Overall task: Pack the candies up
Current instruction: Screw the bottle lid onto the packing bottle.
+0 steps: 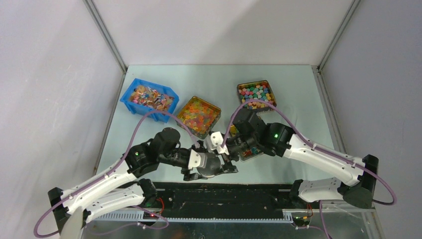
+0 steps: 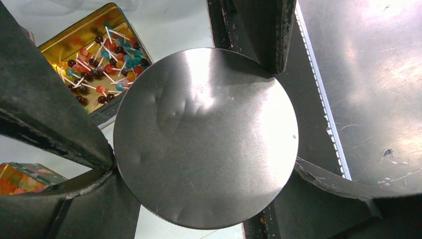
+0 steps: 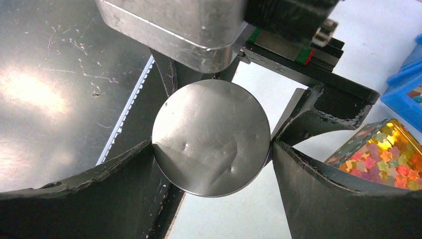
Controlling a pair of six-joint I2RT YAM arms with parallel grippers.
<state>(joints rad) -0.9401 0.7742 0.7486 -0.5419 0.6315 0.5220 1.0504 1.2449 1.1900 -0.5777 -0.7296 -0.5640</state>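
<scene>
While dented, the round metal disc gleams smooth.

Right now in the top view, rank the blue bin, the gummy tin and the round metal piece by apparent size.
1. Blue bin, largest.
2. Gummy tin, somewhat smaller.
3. Round metal piece, smallest, though the grippers partly cover it and it is held off the table, nearer the camera.

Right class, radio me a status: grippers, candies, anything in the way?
Left gripper and right gripper both clamped on round metal tin. Candies lying in gold tray. Right arm overhangs tray.
</scene>
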